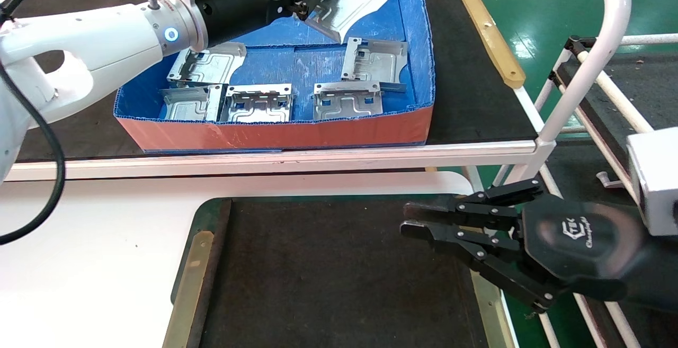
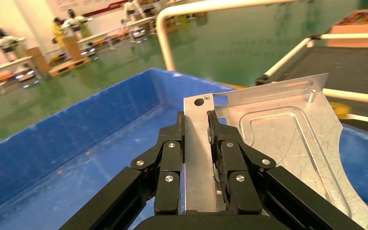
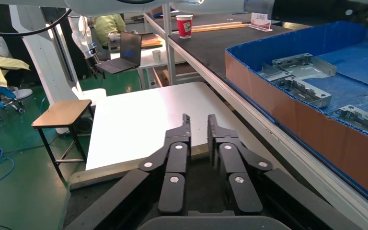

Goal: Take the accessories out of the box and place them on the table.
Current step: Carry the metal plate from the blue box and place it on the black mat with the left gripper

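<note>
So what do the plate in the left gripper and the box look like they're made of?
The plate clamped in the left gripper looks like thin stamped sheet metal: bare silver, brushed sheen, embossed groove, bent edge. The box looks like corrugated cardboard: scuffed blue inside, orange-red front wall, fluted lines just visible. The exact metal can't be told.

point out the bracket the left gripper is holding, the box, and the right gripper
held bracket (image 1: 354, 5), head view: on its embossed flat face, clear of the fingers.
box (image 1: 275, 133), head view: on the orange-red outer front wall.
right gripper (image 1: 410, 221), head view: midway between its two fingertips, over the dark table mat.
</note>
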Robot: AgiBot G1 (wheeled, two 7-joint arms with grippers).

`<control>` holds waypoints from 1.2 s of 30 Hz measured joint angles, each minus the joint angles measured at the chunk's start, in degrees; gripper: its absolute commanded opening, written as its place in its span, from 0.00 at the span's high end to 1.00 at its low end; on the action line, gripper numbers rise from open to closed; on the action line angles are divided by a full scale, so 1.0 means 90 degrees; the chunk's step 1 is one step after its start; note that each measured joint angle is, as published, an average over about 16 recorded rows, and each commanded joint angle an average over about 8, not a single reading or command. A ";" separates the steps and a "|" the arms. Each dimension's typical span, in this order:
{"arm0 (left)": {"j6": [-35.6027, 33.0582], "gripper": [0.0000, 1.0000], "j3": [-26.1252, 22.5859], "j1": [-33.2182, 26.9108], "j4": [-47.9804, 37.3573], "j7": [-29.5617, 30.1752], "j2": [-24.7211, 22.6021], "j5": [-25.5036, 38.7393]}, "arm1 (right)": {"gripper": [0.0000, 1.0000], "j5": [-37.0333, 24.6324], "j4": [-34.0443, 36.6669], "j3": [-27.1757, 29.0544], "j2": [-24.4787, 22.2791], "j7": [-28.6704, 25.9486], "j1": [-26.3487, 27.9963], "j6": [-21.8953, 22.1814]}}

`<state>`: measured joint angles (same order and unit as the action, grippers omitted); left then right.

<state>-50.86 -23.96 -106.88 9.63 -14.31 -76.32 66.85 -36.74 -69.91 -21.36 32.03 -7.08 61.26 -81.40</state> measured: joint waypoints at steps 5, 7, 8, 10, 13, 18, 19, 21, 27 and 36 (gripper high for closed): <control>-0.0502 1.00 0.0018 -0.0013 -0.0145 -0.0203 0.0076 -0.0087 | 0.00 0.0000 0.0000 0.0000 0.0000 0.0000 0.0000 0.0000; -0.0714 1.00 0.0023 -0.0014 -0.0202 -0.0283 0.0108 -0.0109 | 0.00 0.0000 0.0000 0.0000 0.0000 0.0000 0.0000 0.0000; -0.0822 1.00 0.0025 -0.0015 -0.0229 -0.0323 0.0123 -0.0119 | 0.00 0.0000 0.0000 0.0000 0.0000 0.0000 0.0000 0.0000; -0.1032 1.00 0.0026 -0.0017 -0.0280 -0.0401 0.0152 -0.0134 | 0.00 0.0000 0.0000 0.0000 0.0000 0.0000 0.0000 0.0000; -0.1349 1.00 0.0027 -0.0024 -0.0344 -0.0512 0.0190 -0.0152 | 0.00 0.0000 0.0000 0.0000 0.0000 0.0000 0.0000 0.0000; -0.1909 1.00 0.0026 -0.0046 -0.0410 -0.0678 0.0254 -0.0177 | 0.00 0.0000 0.0000 0.0000 0.0000 0.0000 0.0000 0.0000; -0.2026 1.00 0.0025 -0.0051 -0.0418 -0.0710 0.0268 -0.0180 | 0.00 0.0000 0.0000 0.0000 0.0000 0.0000 0.0000 0.0000; -0.2265 1.00 0.0020 -0.0062 -0.0433 -0.0769 0.0299 -0.0183 | 0.00 0.0000 0.0000 0.0000 0.0000 0.0000 0.0000 0.0000; -0.2984 1.00 -0.0005 -0.0084 -0.0490 -0.0894 0.0407 -0.0175 | 0.00 0.0000 0.0000 0.0000 0.0000 0.0000 0.0000 0.0000; -0.4000 1.00 -0.0121 -0.0045 -0.0539 -0.0978 0.0610 -0.0060 | 0.00 0.0000 0.0000 0.0000 0.0000 0.0000 0.0000 0.0000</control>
<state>-86.86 -25.05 -107.29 4.78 -23.11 -70.82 66.31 -36.74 -69.91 -21.36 32.03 -7.08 61.26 -81.40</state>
